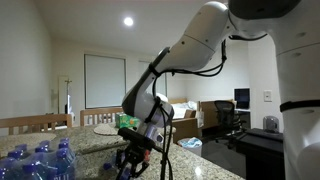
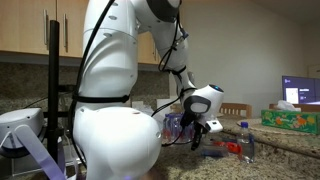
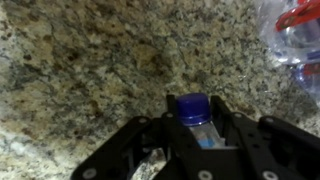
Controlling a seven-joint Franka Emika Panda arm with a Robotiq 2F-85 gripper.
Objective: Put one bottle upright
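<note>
In the wrist view my gripper (image 3: pixel 195 120) is shut on a clear plastic bottle with a blue cap (image 3: pixel 193 109), held between the two black fingers over the speckled granite counter (image 3: pixel 90 70). In both exterior views the gripper (image 1: pixel 130 160) (image 2: pixel 200 128) hangs low over the counter. Several blue-capped bottles (image 1: pixel 40 162) stand clustered at the counter's near corner. One upright bottle (image 2: pixel 245 142) stands on the counter, and a bottle with a red label (image 2: pixel 222 150) lies on its side beside it.
A green tissue box (image 2: pixel 290 120) and a monitor (image 2: pixel 302 90) are at the back. More clear bottles with red and blue parts (image 3: pixel 295 35) lie at the wrist view's upper right. A robot body (image 2: pixel 115 130) fills the foreground.
</note>
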